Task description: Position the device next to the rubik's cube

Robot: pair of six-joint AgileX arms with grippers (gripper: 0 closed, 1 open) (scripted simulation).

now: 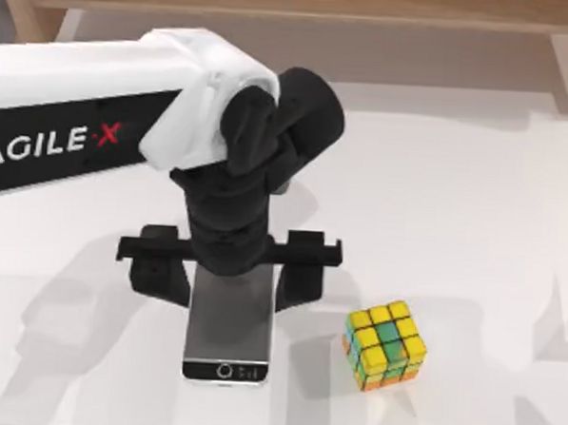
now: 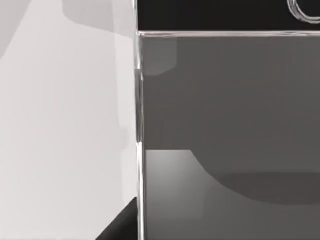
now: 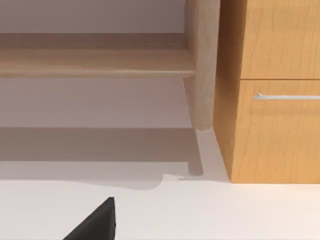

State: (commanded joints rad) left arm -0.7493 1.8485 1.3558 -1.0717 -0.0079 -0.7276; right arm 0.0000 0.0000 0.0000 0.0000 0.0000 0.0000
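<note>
The phone lies flat on the white worktop near the front edge, its home-button end toward the front, its far end hidden under the left claw. Just to its right, apart from it with a strip of bare worktop between, sits the cube, turned a little askew, its top yellow with green squares and its sides showing orange, green and yellow. The left claw stands directly over the phone's far half, pointing down; its two black fingers are spread, one on each long side of the phone, each just outside the silver rim. From above I cannot tell whether the fingers touch the rim or stand a hair off it, nor whether the phone rests fully on the worktop. The left wrist view looks down on the phone from very close: the glossy dark screen, a bright rim line running along its long edge, the black end band with part of the round button ring at one corner, and white worktop beside it. Farther back, the white left arm with its lettering reaches in from the left side of the top view toward the middle. The right wrist view shows a black tip of the right claw at the frame's edge above the worktop, facing a wooden rail, a post and a drawer cabinet with a metal handle; whether that claw is spread or pressed together I cannot tell.
</note>
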